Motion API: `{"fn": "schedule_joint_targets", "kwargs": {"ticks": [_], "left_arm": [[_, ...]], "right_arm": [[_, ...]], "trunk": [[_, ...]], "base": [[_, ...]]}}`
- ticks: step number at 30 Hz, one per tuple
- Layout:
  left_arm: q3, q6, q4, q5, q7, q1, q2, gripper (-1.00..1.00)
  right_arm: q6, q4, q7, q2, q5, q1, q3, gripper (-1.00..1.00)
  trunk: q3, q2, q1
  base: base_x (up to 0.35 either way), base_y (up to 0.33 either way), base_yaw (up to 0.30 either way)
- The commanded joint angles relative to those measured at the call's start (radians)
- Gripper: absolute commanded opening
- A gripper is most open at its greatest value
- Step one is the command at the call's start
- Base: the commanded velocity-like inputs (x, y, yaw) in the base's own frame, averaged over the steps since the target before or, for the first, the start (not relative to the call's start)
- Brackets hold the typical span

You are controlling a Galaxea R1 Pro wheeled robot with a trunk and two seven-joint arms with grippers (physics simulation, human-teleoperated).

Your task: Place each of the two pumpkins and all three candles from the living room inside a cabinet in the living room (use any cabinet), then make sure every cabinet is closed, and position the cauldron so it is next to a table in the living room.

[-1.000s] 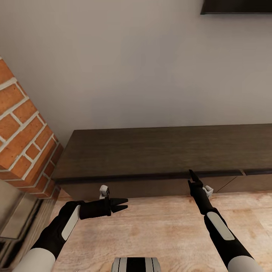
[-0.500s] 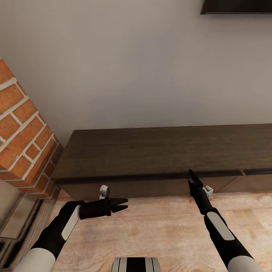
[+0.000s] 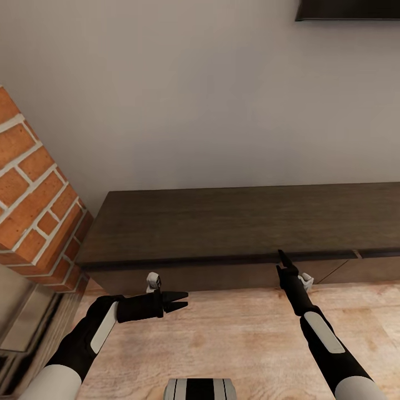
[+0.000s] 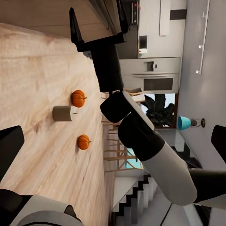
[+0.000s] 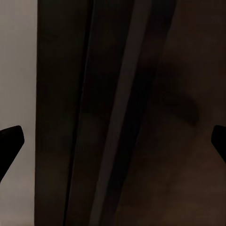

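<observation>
**A:** Where does the robot stand, and what are its end effectors doing?

**B:** It faces the long, low dark-brown cabinet (image 3: 239, 233) against a pale wall, a brick column at the left. The right end effector (image 3: 283, 261) reaches to the cabinet's front edge, its tips at the dark gap under the top; both wrist views show its fingers spread wide and holding nothing. The left end effector (image 3: 179, 300) hovers over the wood floor (image 3: 233, 339), near the cabinet and pointing right, fingers spread and empty.

**A:** And the things to be stored?

**B:** In the left wrist view, two orange pumpkins (image 4: 78, 98) and one grey-beige candle (image 4: 62, 113) sit on the floor beyond the right arm, well apart from the cabinet.

**A:** What does the step call for?

**B:** Seemingly, opening a front. The fronts have no handles, so a fingertip should hook that gap squarely, then pull straight toward the robot, slowly, so it does not slip off.
</observation>
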Motion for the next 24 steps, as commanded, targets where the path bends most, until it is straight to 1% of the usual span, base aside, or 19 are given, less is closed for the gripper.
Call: {"fn": "schedule_joint_targets", "kwargs": {"ticks": [1,5,6,18,24], "left_arm": [[-0.002,0.006,0.000,0.004,-0.001,0.000,0.001,1.00],[-0.002,0.006,0.000,0.004,-0.001,0.000,0.001,1.00],[-0.002,0.007,0.000,0.004,-0.001,0.000,0.001,1.00],[-0.002,0.006,0.000,0.004,-0.001,0.000,0.001,1.00],[-0.003,0.006,0.000,0.004,-0.001,0.000,0.001,1.00]], "right_arm": [[0.004,0.000,0.004,0.000,-0.010,0.000,0.000,1.00],[0.004,0.000,0.004,0.000,-0.010,0.000,0.000,1.00],[0.004,0.000,0.004,0.000,-0.009,0.000,0.000,-1.00],[0.004,0.000,-0.006,0.000,-0.010,0.000,0.000,-1.00],[0.004,0.000,-0.006,0.000,-0.010,0.000,0.000,-1.00]], "trunk": [[-0.001,0.000,0.000],[-0.001,0.000,0.000],[-0.001,0.000,0.000],[-0.001,0.000,0.000],[-0.001,0.000,0.000]], "base": [[0.000,0.000,0.000],[0.000,0.000,0.000],[0.000,0.000,0.000],[-0.002,0.000,0.000],[-0.061,0.000,0.000]]}}
